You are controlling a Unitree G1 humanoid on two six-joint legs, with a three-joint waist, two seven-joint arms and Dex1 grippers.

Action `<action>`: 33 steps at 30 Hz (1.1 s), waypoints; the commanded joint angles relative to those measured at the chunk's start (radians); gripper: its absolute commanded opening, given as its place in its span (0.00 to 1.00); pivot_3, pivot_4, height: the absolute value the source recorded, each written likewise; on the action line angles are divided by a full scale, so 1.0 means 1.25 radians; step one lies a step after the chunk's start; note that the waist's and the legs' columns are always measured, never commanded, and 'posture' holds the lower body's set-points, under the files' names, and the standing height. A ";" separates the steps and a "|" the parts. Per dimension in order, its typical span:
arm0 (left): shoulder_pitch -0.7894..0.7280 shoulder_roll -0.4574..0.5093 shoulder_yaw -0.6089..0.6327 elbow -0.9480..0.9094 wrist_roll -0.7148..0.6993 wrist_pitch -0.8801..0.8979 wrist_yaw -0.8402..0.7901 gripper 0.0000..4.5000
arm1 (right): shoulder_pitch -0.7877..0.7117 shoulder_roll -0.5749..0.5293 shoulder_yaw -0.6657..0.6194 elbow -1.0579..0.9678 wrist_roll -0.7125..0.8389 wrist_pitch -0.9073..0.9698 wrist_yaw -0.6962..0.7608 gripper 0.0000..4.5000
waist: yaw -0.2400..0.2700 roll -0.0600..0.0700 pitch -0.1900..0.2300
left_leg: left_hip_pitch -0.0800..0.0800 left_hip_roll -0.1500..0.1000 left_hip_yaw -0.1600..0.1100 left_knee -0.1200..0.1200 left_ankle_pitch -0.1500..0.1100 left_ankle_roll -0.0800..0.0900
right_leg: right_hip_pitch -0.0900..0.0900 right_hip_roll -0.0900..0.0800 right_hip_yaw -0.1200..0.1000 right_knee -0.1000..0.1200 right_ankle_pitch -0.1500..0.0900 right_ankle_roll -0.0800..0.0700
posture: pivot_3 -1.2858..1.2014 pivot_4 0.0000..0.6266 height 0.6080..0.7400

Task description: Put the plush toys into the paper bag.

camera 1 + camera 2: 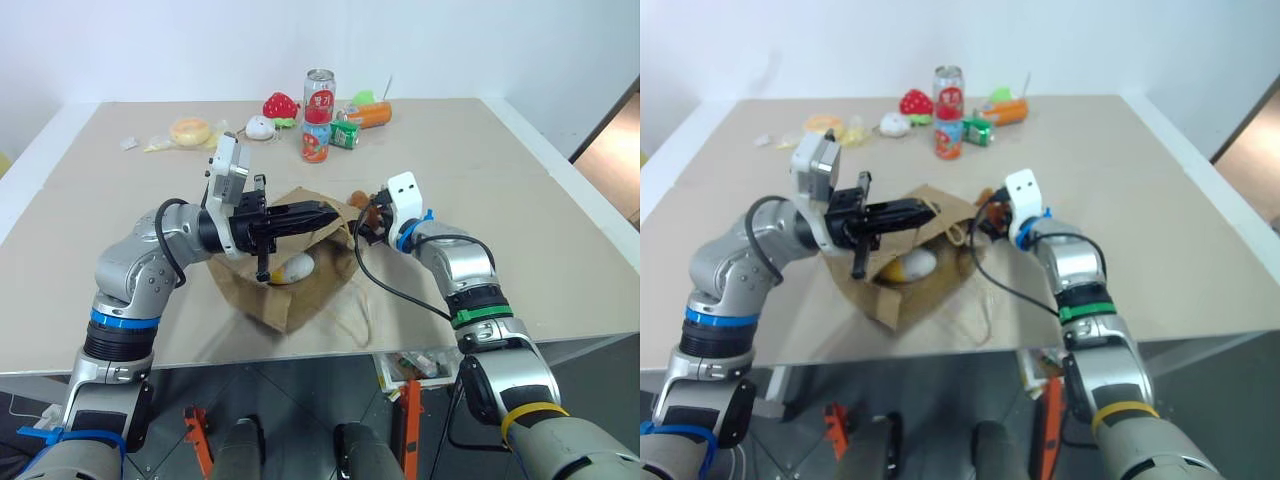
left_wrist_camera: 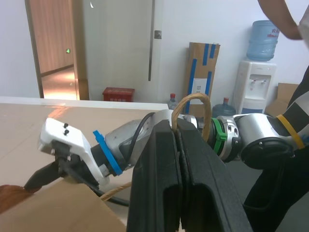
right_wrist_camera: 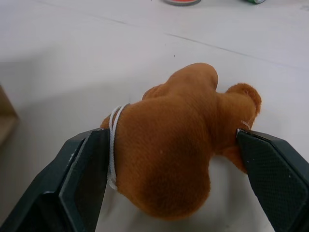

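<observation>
The brown paper bag (image 1: pixel 300 295) stands open in the middle of the table. Inside it lies the yellow and white egg toy (image 1: pixel 293 268). My left gripper (image 1: pixel 335 212) hovers over the bag's mouth, shut on one tan cord handle (image 2: pixel 193 99), which loops up out of its fingertips. The brown furry toy (image 3: pixel 178 140) lies on the table just behind the bag's right corner (image 1: pixel 357 198). My right gripper (image 3: pixel 171 136) is open with one finger on each side of this toy, close against its fur.
At the table's far side stand a red strawberry toy (image 1: pixel 281 105), a small white round toy (image 1: pixel 260 127), two cans (image 1: pixel 319 95), a green can on its side, an orange bottle (image 1: pixel 368 114) and a wrapped yellow item (image 1: pixel 188 131). A person's arm (image 2: pixel 282 19) shows behind.
</observation>
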 commanded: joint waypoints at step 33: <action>-0.019 0.004 0.010 -0.010 -0.001 -0.012 -0.009 0.00 | 0.431 -0.407 -0.248 -0.803 0.409 0.276 0.423 0.04 | 0.003 0.002 0.001 | 0.000 -0.001 0.000 0.001 0.000 0.000 | 0.001 -0.001 0.001 0.000 -0.001 0.001 | 0.52 0.24 1.00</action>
